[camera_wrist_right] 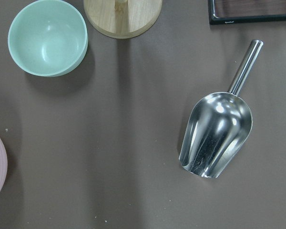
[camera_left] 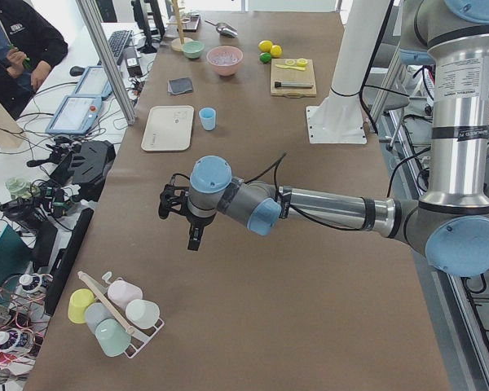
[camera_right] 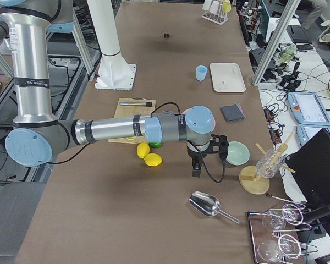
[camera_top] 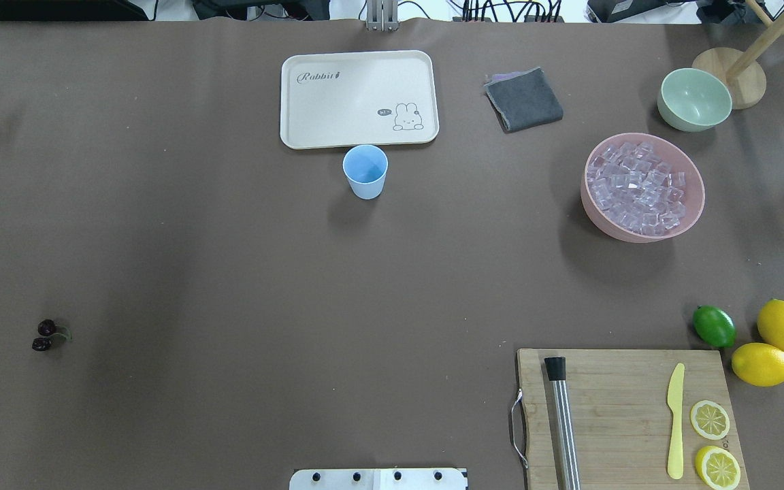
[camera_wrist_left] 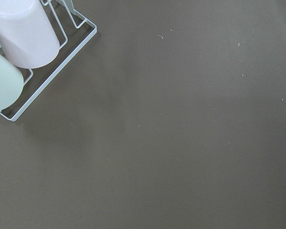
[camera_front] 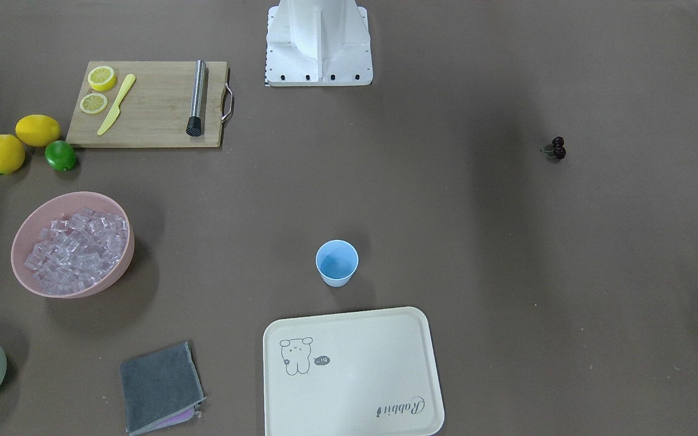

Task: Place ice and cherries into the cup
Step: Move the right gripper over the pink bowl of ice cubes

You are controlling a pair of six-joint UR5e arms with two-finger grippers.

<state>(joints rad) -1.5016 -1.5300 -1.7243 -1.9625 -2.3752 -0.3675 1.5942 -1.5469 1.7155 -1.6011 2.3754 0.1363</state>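
Observation:
The light-blue cup [camera_front: 337, 262] stands upright and empty near the table's middle, beside the cream tray; it also shows in the overhead view [camera_top: 365, 171]. The ice [camera_front: 76, 248] fills a pink bowl [camera_top: 695, 211] on the robot's right side. The cherries [camera_front: 557, 148] lie alone on the bare table on the robot's left side, also seen from overhead [camera_top: 46, 335]. My left gripper [camera_left: 169, 201] hovers over the table's left end, far from the cherries. My right gripper [camera_right: 219, 146] hovers near the pale green bowl. Both are open. Neither shows in the wrist views.
A cream tray [camera_top: 310, 116], grey cloth [camera_top: 523, 99] and pale green bowl [camera_top: 694, 99] lie at the far side. A cutting board [camera_top: 627, 388] holds a metal muddler, yellow knife and lemon slices; lemons and a lime [camera_top: 714, 326] sit beside it. A metal scoop [camera_wrist_right: 217, 138] lies under the right wrist; a cup rack [camera_wrist_left: 43, 71] under the left.

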